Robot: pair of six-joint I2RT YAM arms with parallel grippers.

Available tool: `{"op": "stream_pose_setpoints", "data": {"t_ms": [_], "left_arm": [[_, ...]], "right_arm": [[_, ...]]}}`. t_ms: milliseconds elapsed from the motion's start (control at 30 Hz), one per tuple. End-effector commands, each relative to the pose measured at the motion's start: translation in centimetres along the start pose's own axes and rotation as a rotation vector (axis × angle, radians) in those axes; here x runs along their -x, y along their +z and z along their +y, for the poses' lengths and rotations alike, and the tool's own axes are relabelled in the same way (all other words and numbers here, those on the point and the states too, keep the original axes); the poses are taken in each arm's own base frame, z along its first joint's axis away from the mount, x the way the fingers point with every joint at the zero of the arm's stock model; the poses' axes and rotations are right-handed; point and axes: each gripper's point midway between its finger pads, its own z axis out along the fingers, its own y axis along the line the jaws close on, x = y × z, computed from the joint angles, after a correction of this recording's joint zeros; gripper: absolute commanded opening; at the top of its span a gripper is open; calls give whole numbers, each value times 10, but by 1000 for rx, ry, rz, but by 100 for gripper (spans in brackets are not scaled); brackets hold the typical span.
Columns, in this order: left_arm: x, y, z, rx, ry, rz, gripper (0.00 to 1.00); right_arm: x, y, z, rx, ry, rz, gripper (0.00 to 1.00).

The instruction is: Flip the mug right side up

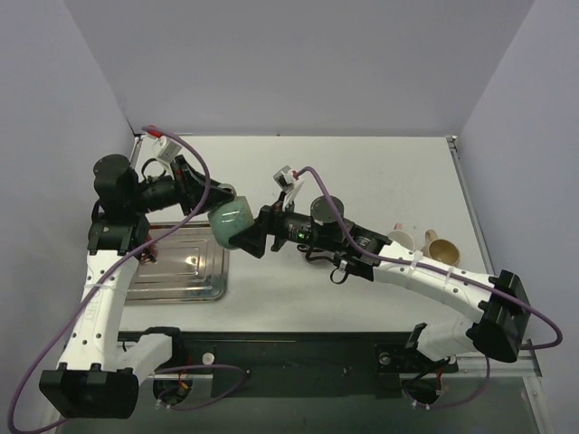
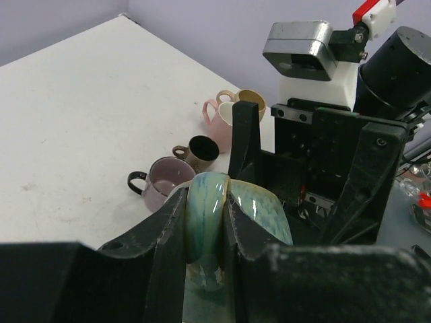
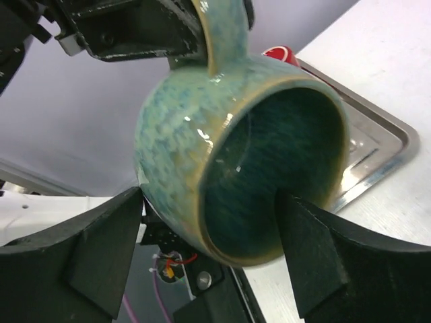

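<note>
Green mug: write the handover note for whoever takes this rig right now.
Left claw: shut on the green mug by its handle, holding it in the air.
Right claw: open, fingers on either side of the mug body; I cannot tell whether they touch it.
Mug position: on its side, mouth toward the right wrist camera, above the right edge of the metal tray.
Done: the mug is off the table and about half turned.
Left: finish the turn until the mouth is up, set the mug down on the table and release.
</note>
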Motion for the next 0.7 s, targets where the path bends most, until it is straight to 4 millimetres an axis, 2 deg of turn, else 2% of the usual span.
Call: {"op": "stream_pose_setpoints", "data": {"t_ms": [0, 33, 67, 100, 133, 200, 233, 267, 300, 333, 367, 400, 433, 467, 533, 600, 633, 667], "left_arm": [[22, -1, -33, -113, 64, -32, 0], [21, 0, -33, -120, 70, -31, 0], [20, 0, -33, -119, 67, -31, 0], [18, 1, -31, -120, 66, -28, 0], [16, 2, -30, -123, 66, -24, 0], [12, 2, -24, -118, 82, -18, 0], [7, 2, -18, -84, 56, 2, 60], [7, -1, -8, -51, 154, 7, 87], [-2, -5, 1, 17, 104, 54, 89], [-8, -9, 17, 70, 225, 93, 89], [-15, -17, 35, 197, 206, 152, 89], [-21, -24, 48, 248, 292, 203, 89], [-29, -38, 72, 393, 283, 276, 89], [-38, -48, 85, 444, 324, 347, 89], [-51, -82, 126, 650, 414, 516, 89], [-67, -109, 155, 737, 504, 675, 90], [-85, -117, 163, 740, 508, 739, 90], [-86, -136, 177, 782, 574, 807, 90]], "right_arm": [[46, 8, 53, 196, -22, -129, 65], [44, 12, 55, 208, -29, -123, 57], [40, 15, 55, 216, -29, -113, 35], [39, 17, 57, 224, -30, -107, 21], [34, 19, 58, 228, -26, -88, 0], [29, 18, 52, 205, -21, -59, 0], [28, 18, 44, 158, -35, -62, 0], [14, 13, 26, 72, -68, 4, 0], [15, 9, 6, -44, -100, 16, 0], [-4, -1, -16, -148, -160, 119, 0], [-10, -9, -38, -259, -200, 152, 0], [-35, -20, -59, -333, -238, 265, 0], [-49, -29, -69, -371, -255, 328, 0], [-67, -32, -80, -389, -274, 394, 0], [-98, -42, -92, -402, -296, 519, 0], [-122, -49, -101, -417, -325, 627, 0], [-134, -54, -104, -430, -342, 687, 0], [-143, -53, -110, -441, -359, 726, 0]]}}
